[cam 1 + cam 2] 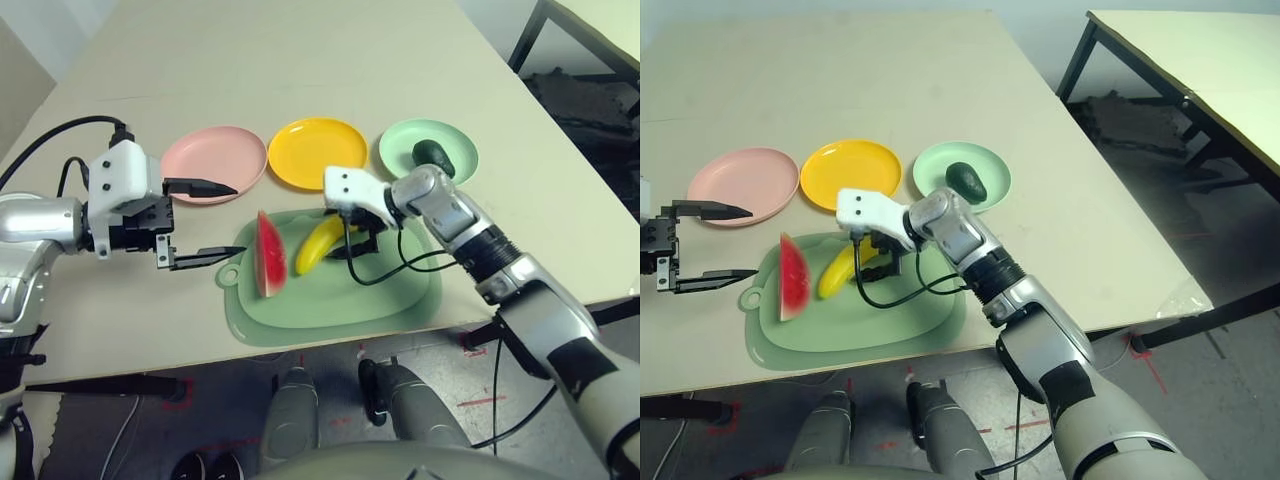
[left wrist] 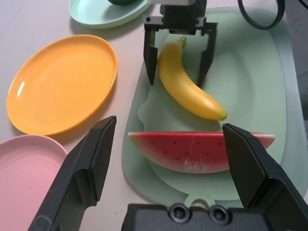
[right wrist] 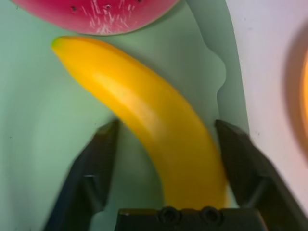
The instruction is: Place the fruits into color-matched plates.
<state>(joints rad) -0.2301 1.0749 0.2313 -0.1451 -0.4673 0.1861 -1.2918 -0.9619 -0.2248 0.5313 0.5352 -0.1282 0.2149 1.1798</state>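
Altogether three plates (image 1: 214, 163), three fruits; right gripper (image 2: 178, 60) spread astride one banana (image 2: 187, 86), left gripper (image 1: 215, 220) spread wide.

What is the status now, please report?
Right gripper open, fingers astride the banana on the mat, not yet closed. Left gripper open, empty. Avocado in green plate. Watermelon waiting. Nothing in the way.

A pale green mat (image 1: 330, 300) with a ring tab (image 1: 229, 275) lies at the near edge of the beige table (image 1: 300, 80). Beyond the table's far right corner stands a second table (image 1: 1200, 60) on black legs, with dark clutter (image 1: 1130, 120) beneath it.
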